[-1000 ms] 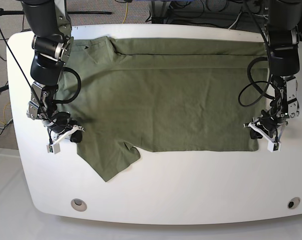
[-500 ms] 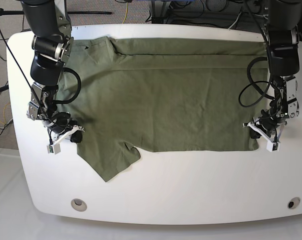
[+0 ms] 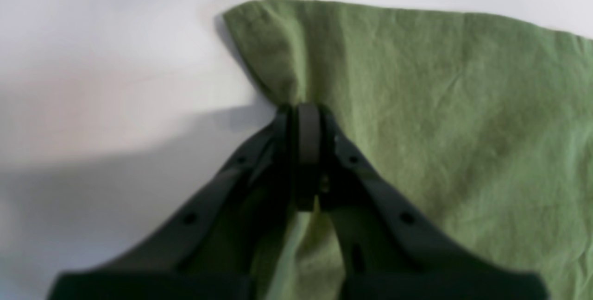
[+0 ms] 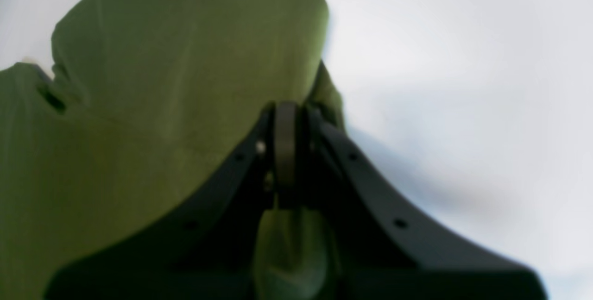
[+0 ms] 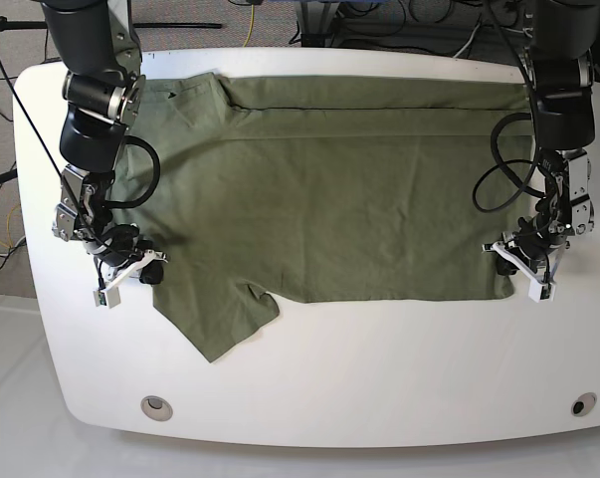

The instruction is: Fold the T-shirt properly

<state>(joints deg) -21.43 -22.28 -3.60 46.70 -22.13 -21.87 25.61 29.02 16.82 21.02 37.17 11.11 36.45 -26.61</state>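
While T-shirt (image 5: 319, 199) lies flat on table (image 5: 379, 378), both grippers pinch its edges.

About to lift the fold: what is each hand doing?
Left hand: closed on the T-shirt edge.
Right hand: closed on the T-shirt.

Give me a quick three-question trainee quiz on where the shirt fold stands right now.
1. True or false: the left gripper is shut on the T-shirt.
2. What does the right gripper hold? A) a sleeve-side edge of the shirt B) a cable C) nothing
3. Fill in: the shirt lies spread on the white ___.

Key: 1 true; 2 A; 3 table.
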